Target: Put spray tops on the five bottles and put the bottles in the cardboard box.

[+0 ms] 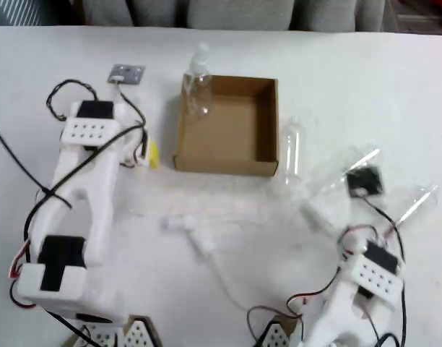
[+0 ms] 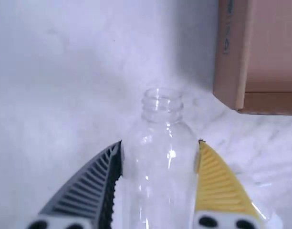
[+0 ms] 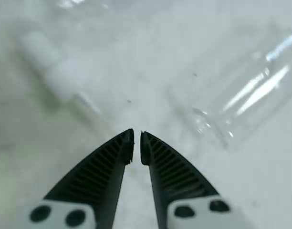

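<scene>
Left pincer point(image 2: 159, 143) was clamped on a bare bottle point(image 2: 161, 109), its grey and yellow fingers pressed against the shoulders. The threaded neck was open, with no top on it. In the high view this pincer sat at middle left of the frame, just beside the lower left corner of the box point(image 1: 224, 165).

Right pincer point(image 3: 137, 136) was narrowed almost to a slit and held nothing. It hung low over the table point(image 1: 351, 72), with a spray top point(image 3: 50, 62) and a loose bottle point(image 3: 246, 95) lying near it, 1 to each side of its tips. Its arm point(image 1: 365, 278) stood at lower right in the high view.

1 capped bottle point(image 1: 196, 87) stood upright in the upper left corner of the box. 3 clear bottles appeared to lie right of the box, faint against the white table. More tops point(image 1: 199, 231) lay scattered at the centre of the frame, below the box.

By my reading, the step in hand was capping bottle 2 of 5: the left side presented the neck and the right had yet to fetch a top. The next move called for the right pincer to widen, close on the head of the spray top, feed its thin tube into the neck and turn it down. Meanwhile the left grip would need to stay firm so the bottle could not spin.
</scene>
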### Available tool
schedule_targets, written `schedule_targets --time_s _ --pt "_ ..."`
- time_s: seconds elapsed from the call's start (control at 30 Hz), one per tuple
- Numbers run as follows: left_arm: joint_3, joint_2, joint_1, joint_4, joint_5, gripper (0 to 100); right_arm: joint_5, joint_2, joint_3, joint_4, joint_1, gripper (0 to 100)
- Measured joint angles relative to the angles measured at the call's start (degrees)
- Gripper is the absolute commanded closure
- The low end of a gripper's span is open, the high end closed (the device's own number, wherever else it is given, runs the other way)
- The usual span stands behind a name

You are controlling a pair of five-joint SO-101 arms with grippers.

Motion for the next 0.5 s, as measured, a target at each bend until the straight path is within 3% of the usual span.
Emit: schedule_targets --time_s 0.3,0.5 --pt "0.0 -0.4 -14.6 -2.2 0.2 94 0.1 0.0 -12.7 20.1 -34.5 96.5" --pt "0.0 -0.4 -23.6 -3.2 0.2 94 0.0 0.0 -13.0 20.7 -52.2 82.1"
